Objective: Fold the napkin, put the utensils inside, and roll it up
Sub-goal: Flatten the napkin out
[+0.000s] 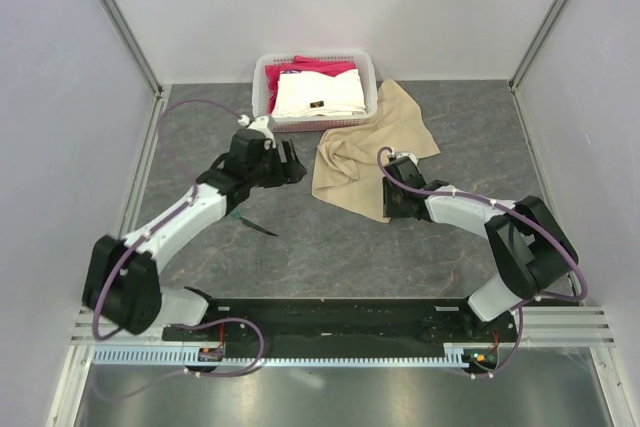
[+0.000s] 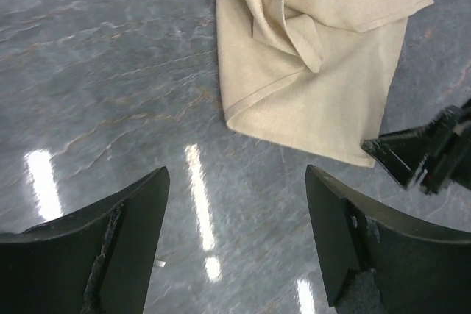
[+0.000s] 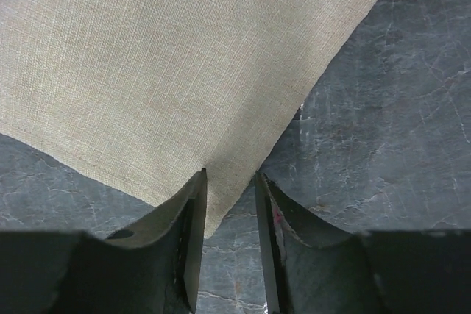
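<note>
The tan napkin (image 1: 365, 152) lies crumpled on the table right of centre, its far part bunched near the basket; it also shows in the left wrist view (image 2: 316, 86) and the right wrist view (image 3: 169, 71). My right gripper (image 1: 389, 210) is low at the napkin's near corner. Its jaws (image 3: 229, 176) stand a little apart with the flat corner lying between them. My left gripper (image 1: 296, 164) is open and empty (image 2: 235, 174) over bare table, left of the napkin. The knife (image 1: 258, 227) lies by my left forearm, its dark blade showing and its handle mostly hidden.
A white basket (image 1: 262, 87) stands at the back centre, holding a white folded cloth (image 1: 318, 95) and a pink-red folded cloth (image 1: 320, 68). The napkin's far edge touches the basket's right front corner. Side walls close in the table.
</note>
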Controlling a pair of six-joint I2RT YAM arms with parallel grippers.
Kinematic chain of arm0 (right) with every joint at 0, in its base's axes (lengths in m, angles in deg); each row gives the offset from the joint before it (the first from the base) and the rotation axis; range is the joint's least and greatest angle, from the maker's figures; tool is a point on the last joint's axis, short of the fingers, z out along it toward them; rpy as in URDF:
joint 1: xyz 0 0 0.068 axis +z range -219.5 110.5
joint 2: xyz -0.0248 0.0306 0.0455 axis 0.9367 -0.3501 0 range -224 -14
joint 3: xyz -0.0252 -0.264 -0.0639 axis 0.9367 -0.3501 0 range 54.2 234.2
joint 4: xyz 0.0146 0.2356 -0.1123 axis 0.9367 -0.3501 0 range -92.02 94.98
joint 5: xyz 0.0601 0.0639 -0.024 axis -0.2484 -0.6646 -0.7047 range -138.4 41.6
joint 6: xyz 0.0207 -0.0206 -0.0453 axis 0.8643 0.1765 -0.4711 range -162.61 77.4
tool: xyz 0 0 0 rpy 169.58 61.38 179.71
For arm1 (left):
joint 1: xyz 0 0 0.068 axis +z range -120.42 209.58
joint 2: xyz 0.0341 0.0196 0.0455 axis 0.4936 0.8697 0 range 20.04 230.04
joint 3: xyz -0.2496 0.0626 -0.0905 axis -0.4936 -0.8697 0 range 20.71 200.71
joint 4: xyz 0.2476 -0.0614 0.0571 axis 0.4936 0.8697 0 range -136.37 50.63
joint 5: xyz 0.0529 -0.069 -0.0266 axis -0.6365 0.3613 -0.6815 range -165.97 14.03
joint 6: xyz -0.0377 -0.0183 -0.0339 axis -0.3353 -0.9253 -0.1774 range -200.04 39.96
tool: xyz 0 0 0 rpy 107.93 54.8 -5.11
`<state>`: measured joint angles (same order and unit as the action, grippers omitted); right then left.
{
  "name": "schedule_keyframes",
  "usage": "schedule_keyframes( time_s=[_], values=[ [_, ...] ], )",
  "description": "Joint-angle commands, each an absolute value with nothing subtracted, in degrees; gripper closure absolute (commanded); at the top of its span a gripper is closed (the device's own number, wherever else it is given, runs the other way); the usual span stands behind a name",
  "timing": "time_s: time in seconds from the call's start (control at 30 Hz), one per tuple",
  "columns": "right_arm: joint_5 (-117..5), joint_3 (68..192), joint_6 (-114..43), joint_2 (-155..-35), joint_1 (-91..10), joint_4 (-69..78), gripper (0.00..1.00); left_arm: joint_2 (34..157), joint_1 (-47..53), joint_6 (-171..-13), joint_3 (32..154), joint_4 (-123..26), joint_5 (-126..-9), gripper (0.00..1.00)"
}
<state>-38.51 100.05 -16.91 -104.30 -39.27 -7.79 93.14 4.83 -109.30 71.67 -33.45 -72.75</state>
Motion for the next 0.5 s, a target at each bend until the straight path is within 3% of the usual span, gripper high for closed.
schedule_keyframes(
  time_s=[0.0, 0.13, 0.23, 0.47],
  values=[
    [-40.8, 98.1, -15.4, -105.8, -38.8, -5.8, 0.65, 104.5, 1.0, -113.1, 79.6, -43.3, -75.0, 0.19],
    [-40.1, 97.4, -15.8, -105.5, -38.9, -6.2, 0.80, 115.6, -0.6, -114.6, 85.5, -45.0, -73.7, 0.21],
    [-39.3, 97.1, -16.1, -104.9, -38.8, -7.0, 0.98, 123.4, -1.8, -115.3, 90.0, -46.1, -72.8, 0.23],
    [-38.9, 96.1, -16.7, -103.2, -38.8, -7.5, 1.00, 134.0, -3.7, -115.2, 98.3, -45.4, -72.4, 0.30]
  ],
)
